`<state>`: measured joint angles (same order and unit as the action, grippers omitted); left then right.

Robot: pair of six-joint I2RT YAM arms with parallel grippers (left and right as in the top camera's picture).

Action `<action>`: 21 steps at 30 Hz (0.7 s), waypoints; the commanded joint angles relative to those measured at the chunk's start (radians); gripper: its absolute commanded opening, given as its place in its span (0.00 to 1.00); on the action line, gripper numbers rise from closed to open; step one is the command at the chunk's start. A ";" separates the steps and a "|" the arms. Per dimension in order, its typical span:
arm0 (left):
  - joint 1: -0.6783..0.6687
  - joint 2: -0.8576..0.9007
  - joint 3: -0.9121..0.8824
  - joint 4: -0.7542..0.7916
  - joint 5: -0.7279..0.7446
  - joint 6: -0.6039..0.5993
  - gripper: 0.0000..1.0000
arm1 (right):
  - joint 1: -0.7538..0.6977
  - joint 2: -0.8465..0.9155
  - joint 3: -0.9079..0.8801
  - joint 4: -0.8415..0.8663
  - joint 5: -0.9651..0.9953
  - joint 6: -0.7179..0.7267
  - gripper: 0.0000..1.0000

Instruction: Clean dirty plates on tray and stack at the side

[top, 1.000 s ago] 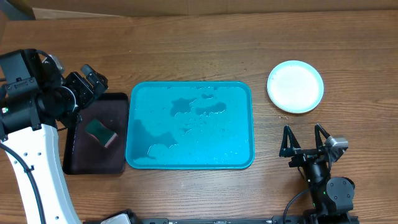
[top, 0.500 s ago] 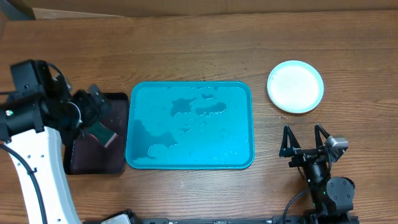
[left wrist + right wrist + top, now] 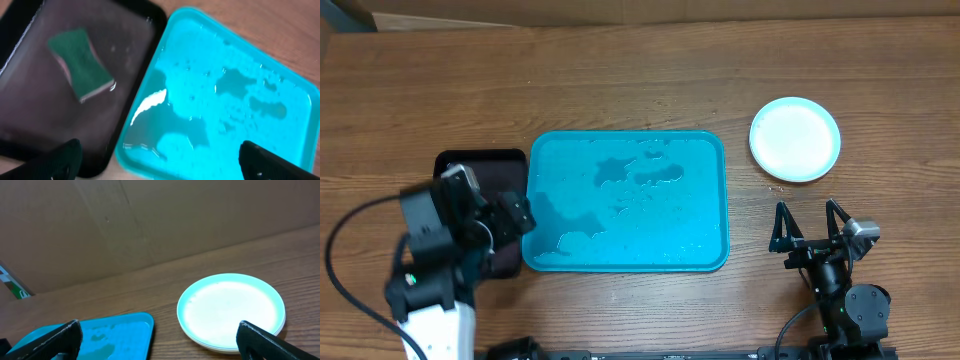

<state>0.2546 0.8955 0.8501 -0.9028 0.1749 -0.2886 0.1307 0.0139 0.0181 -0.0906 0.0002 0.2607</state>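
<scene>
The turquoise tray [image 3: 690, 200] lies mid-table, wet, with puddles and no plates on it; it also fills the right of the left wrist view [image 3: 225, 100] and shows at the lower left of the right wrist view [image 3: 100, 335]. The plates [image 3: 795, 139] sit stacked on the wood at the back right, a pale blue rimmed one on top [image 3: 231, 311]. My left gripper [image 3: 513, 216] hovers open over the tray's front left corner [image 3: 165, 165], holding nothing. My right gripper [image 3: 808, 215] rests open in front of the plates [image 3: 160, 342], empty.
A black tray [image 3: 470, 165] lies left of the turquoise one, holding a green sponge [image 3: 80, 65] that my left arm hides in the overhead view. A cardboard wall [image 3: 150, 220] closes the table's far side.
My left arm has swung from the back left toward the table's front, and now covers the sponge and the black tray's front in the overhead view. The right arm has not moved.
</scene>
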 commanded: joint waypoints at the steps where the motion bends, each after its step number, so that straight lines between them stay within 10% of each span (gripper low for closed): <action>1: -0.009 -0.106 -0.110 0.074 -0.011 0.031 1.00 | -0.005 -0.011 -0.010 0.006 -0.002 -0.006 1.00; 21: -0.008 -0.470 -0.471 0.287 0.081 0.113 1.00 | -0.005 -0.011 -0.010 0.006 -0.002 -0.006 1.00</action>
<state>0.2497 0.4732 0.4171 -0.6491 0.2077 -0.2256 0.1307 0.0139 0.0181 -0.0906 -0.0002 0.2607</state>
